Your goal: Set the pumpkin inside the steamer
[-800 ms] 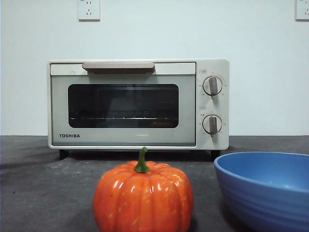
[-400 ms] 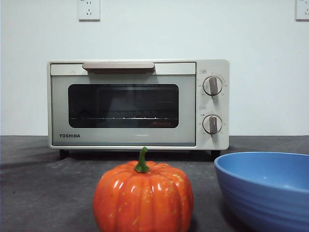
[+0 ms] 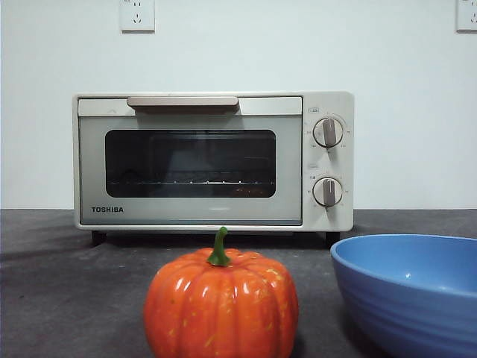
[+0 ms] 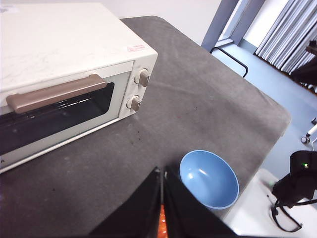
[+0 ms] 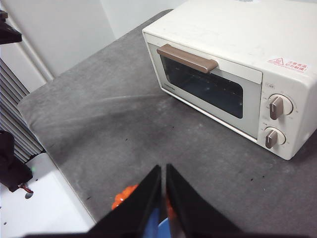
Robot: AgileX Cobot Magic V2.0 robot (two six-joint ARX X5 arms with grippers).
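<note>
The glossy orange pumpkin (image 3: 220,306) with its green stem stands on the dark table, close to the front camera. Behind it sits the cream steamer (image 3: 190,171), door closed, handle along the top. Neither gripper shows in the front view. High over the table, my left gripper (image 4: 162,171) is shut with nothing in it; a sliver of the pumpkin (image 4: 161,225) shows through the slit between its jaws, and the steamer (image 4: 59,59) lies beyond. My right gripper (image 5: 163,167) is also shut and holds nothing, above the pumpkin (image 5: 125,196), with the steamer (image 5: 237,54) across the table.
A wide blue bowl (image 3: 410,291) stands right of the pumpkin, and the left wrist view shows the bowl (image 4: 208,178) near the table's edge. Bare grey tabletop (image 5: 124,129) lies between pumpkin and steamer. The steamer has two knobs (image 3: 328,132) on its right side.
</note>
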